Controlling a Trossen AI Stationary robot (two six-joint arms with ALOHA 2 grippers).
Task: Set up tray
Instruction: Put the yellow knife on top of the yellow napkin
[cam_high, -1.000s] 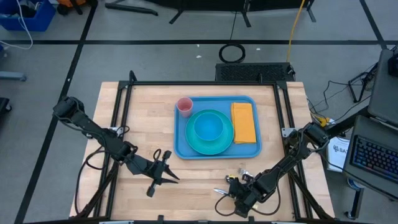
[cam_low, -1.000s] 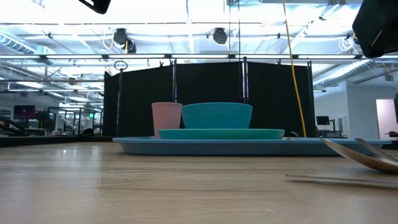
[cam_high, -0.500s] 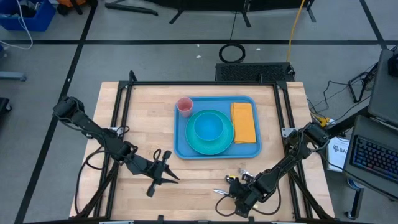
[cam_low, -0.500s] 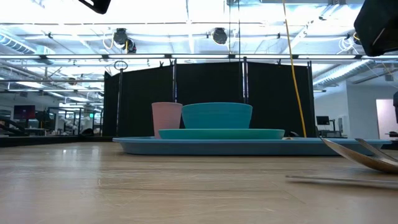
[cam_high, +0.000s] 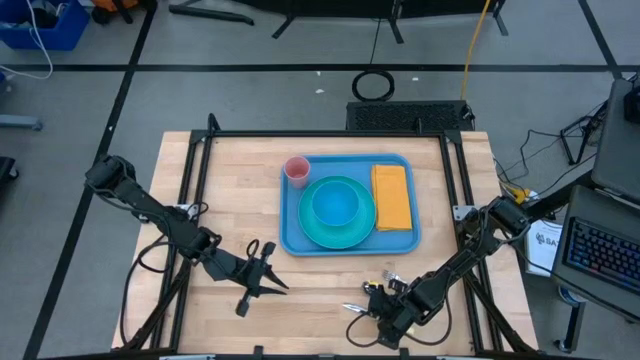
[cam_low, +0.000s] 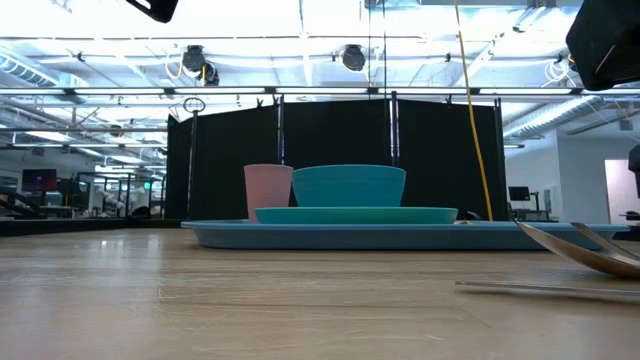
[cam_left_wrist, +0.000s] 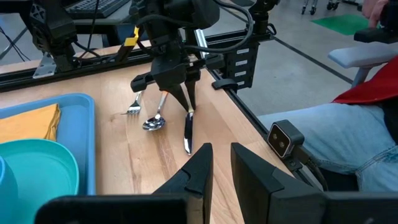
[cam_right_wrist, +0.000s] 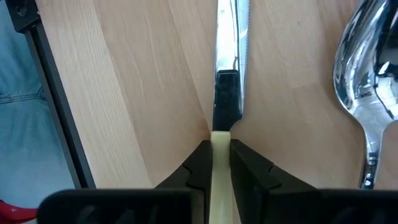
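Observation:
The blue tray (cam_high: 290, 238) sits in the middle of the table. It holds a pink cup (cam_high: 296, 169), a turquoise plate (cam_high: 318, 232) with a bowl (cam_high: 335, 205), and an orange napkin (cam_high: 393, 196). A fork (cam_left_wrist: 134, 106), spoon (cam_left_wrist: 154, 122) and knife (cam_left_wrist: 188, 135) lie on the wood near the table's near right corner. My right gripper (cam_left_wrist: 186, 102) stands over the knife, shut on it. My left gripper (cam_high: 270, 275) hovers near the table's near edge, left of the tray, open by a narrow gap and holding nothing. My right gripper pinches the knife (cam_right_wrist: 219, 140) between its two fingers (cam_right_wrist: 200, 160), one on each long edge. The fingers come from above, slanting down, and lie along the knife. The blade (cam_right_wrist: 230, 37) reaches on beyond the fingertips toward the table's left. In the low view the knife (cam_low: 545, 290) lies flat on the wood.
Bare wood spreads between the tray and the near edge. The spoon (cam_right_wrist: 367, 87) lies close beside the held knife. A black frame rail (cam_left_wrist: 236, 106) runs along the table's near edge, and a seated person's legs (cam_left_wrist: 336, 137) are just beyond it.

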